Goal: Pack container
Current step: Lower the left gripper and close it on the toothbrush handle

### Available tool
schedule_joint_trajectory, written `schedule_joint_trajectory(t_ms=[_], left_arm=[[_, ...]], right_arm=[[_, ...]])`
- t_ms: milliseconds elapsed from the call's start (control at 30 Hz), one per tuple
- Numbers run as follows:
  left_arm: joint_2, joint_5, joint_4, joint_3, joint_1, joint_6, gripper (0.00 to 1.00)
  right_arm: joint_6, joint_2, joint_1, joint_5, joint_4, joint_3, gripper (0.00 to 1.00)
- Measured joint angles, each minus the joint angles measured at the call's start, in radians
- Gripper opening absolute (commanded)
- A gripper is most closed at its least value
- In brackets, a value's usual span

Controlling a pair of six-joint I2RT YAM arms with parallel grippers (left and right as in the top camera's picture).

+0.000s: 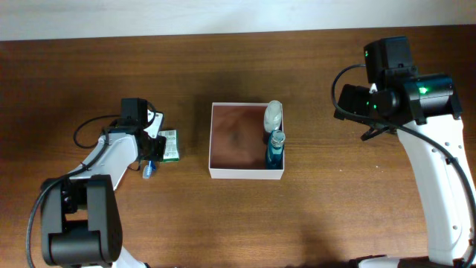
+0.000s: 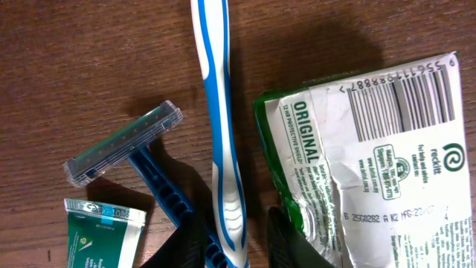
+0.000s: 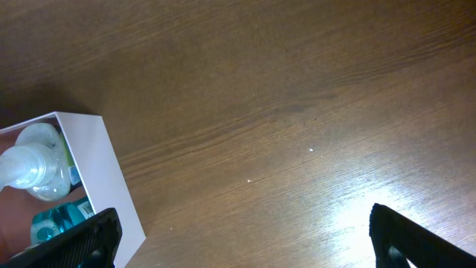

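Overhead view first: the container (image 1: 245,174) sits at the middle of the table (image 1: 335,216), between the two arms. A clear bottle (image 1: 273,113) and a blue bottle (image 1: 276,147) lie against its right wall, so the left part of its floor is bare. The left gripper (image 1: 149,155) hangs over a cluster of toiletries to the container's left, beside a green packet (image 1: 170,145). From that gripper the container lies straight off to the right, near but not touching. The right gripper (image 1: 362,104) is on the far side, away from the toiletries.

Left wrist view: a toothbrush (image 2: 222,112) runs lengthwise away from the fingers, and its handle passes between them at the bottom edge. The jaws stand narrow on either side of it (one dark finger (image 2: 297,238) shows beside the packet). Whether they press the handle I cannot tell, since the contact falls off the frame. A razor (image 2: 126,145) and a small green sachet (image 2: 100,231) lie to one side.

Right wrist view: the right gripper's jaws are spread wide, holding nothing, over bare wood, and only a corner of the container shows.

The coming move likely turns on carrying the toothbrush sideways to the right, keeping its long axis roughly parallel to the container's left wall.
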Motion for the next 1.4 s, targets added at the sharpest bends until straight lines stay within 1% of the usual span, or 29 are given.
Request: schedule_joint_trajectory(t_ms=[467, 533, 567, 600, 633, 900, 1133, 1267, 1400], left_arm=[[0.0, 0.001, 0.002, 0.0, 0.0, 0.026, 0.28], [0.0, 0.002, 0.006, 0.0, 0.0, 0.032, 0.4], [0.003, 0.009, 0.011, 0.0, 0.0, 0.029, 0.44], [0.003, 0.013, 0.013, 0.0, 0.0, 0.034, 0.47], [0.003, 0.02, 0.017, 0.0, -0.001, 0.035, 0.47], [0.006, 0.026, 0.029, 0.0, 0.0, 0.034, 0.38], [0.024, 0.042, 0.051, 0.0, 0.0, 0.037, 0.36], [0.024, 0.042, 0.054, 0.0, 0.0, 0.037, 0.33], [0.024, 0.042, 0.054, 0.0, 0.0, 0.038, 0.24]], right_arm=[[0.0, 0.0, 0.0, 0.0, 0.0, 0.0, 0.98], [0.0, 0.0, 0.0, 0.0, 0.0, 0.0, 0.99], [0.0, 0.0, 0.0, 0.0, 0.0, 0.0, 0.98], [-0.001, 0.0, 0.0, 0.0, 0.0, 0.0, 0.98], [0.0, 0.0, 0.0, 0.0, 0.0, 0.0, 0.98], [0.0, 0.0, 0.0, 0.0, 0.0, 0.0, 0.98], [0.0, 0.0, 0.0, 0.0, 0.0, 0.0, 0.98], [0.0, 0.0, 0.0, 0.0, 0.0, 0.0, 0.98], [0.0, 0.0, 0.0, 0.0, 0.0, 0.0, 0.98]])
